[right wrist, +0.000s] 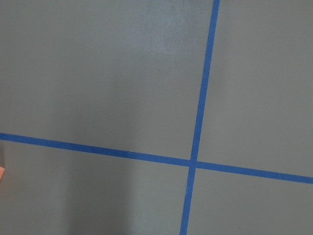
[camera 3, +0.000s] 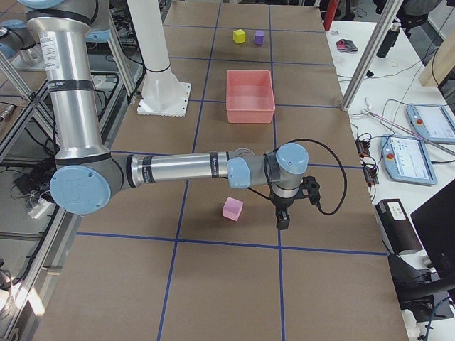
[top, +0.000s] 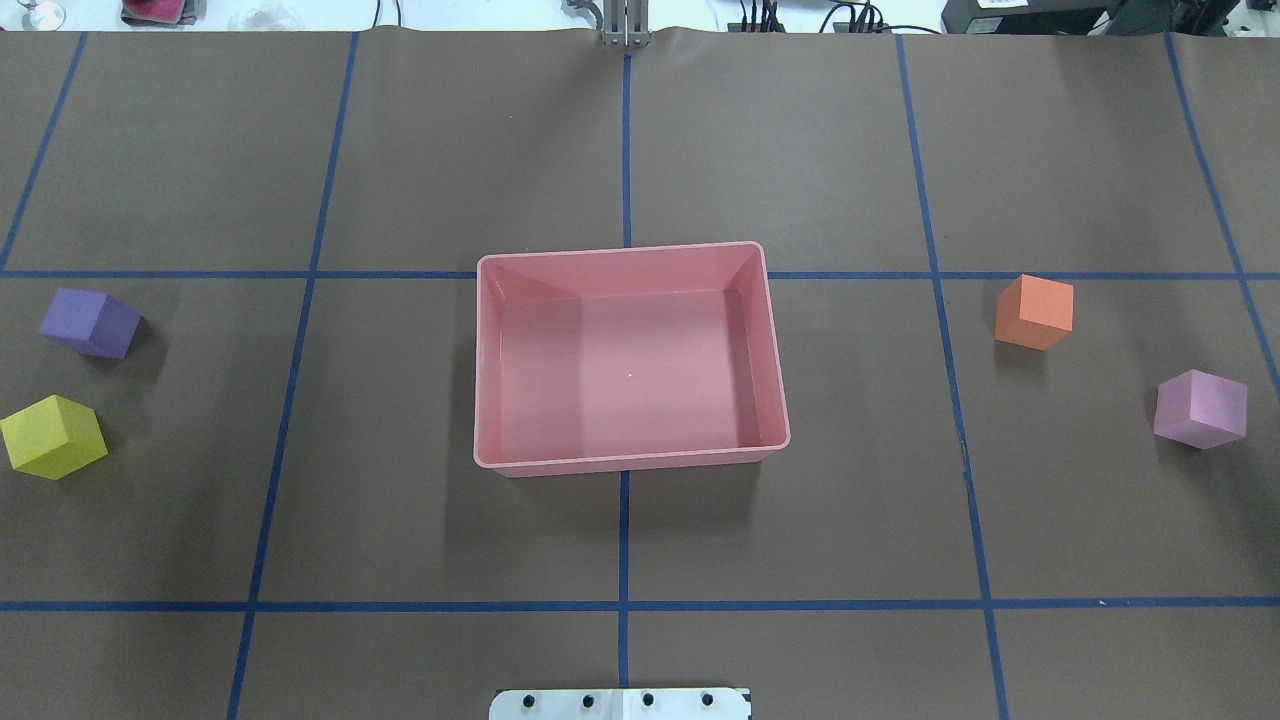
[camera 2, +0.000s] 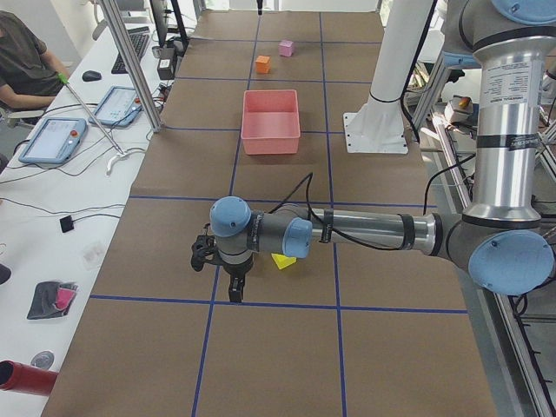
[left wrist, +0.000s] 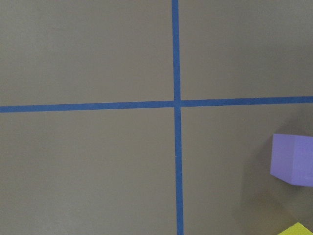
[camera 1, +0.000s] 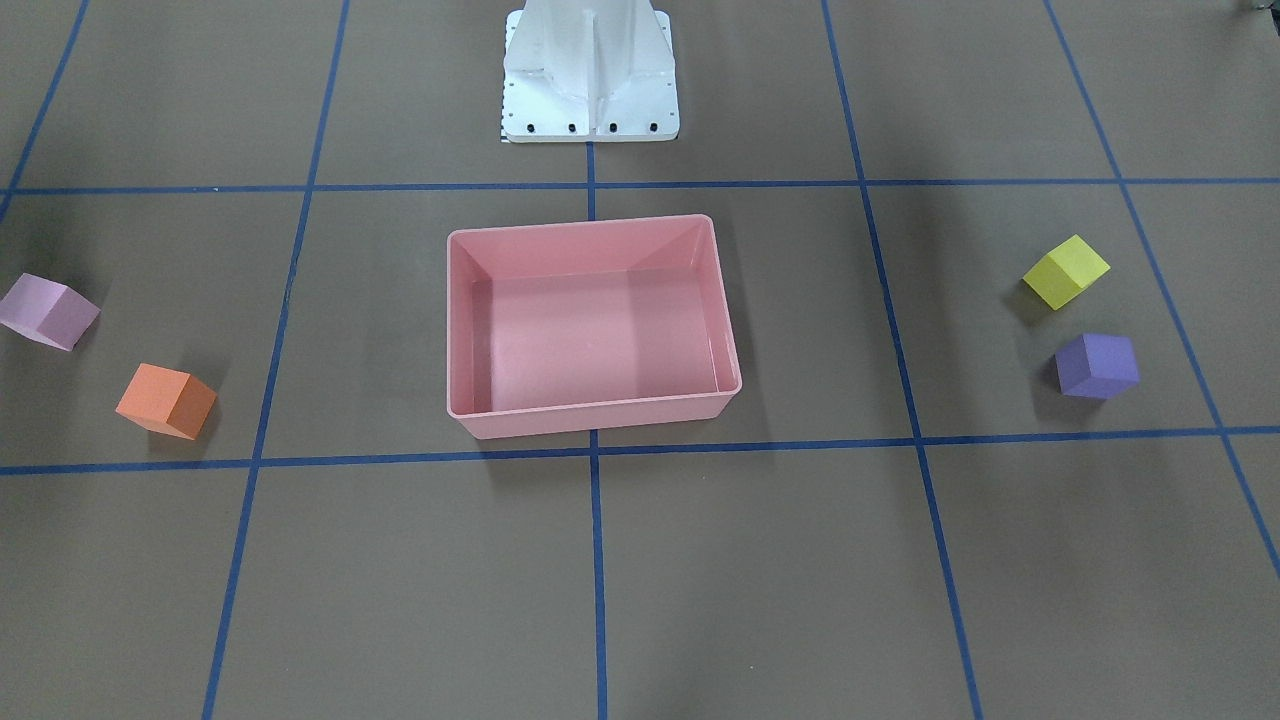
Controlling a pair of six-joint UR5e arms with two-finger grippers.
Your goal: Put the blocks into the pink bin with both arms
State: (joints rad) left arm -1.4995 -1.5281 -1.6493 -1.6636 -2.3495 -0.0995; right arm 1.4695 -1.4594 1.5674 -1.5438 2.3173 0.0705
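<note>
The pink bin (camera 1: 590,418) stands empty at the table's middle, also in the overhead view (top: 630,462). The purple block (top: 90,322) and the yellow block (top: 52,436) lie on my left side. The orange block (top: 1034,312) and the pink-lilac block (top: 1200,408) lie on my right side. My left gripper (camera 2: 236,287) shows only in the exterior left view, high over the table beside the yellow block (camera 2: 283,261). My right gripper (camera 3: 283,219) shows in the exterior right view, beside the pink-lilac block (camera 3: 232,208). I cannot tell whether either is open or shut.
The white pedestal base (camera 1: 590,80) stands behind the bin. Blue tape lines grid the brown table. A side bench with tablets (camera 2: 52,139) and cables runs along the far edge, with metal posts (camera 2: 130,61) and a seated person (camera 2: 22,52).
</note>
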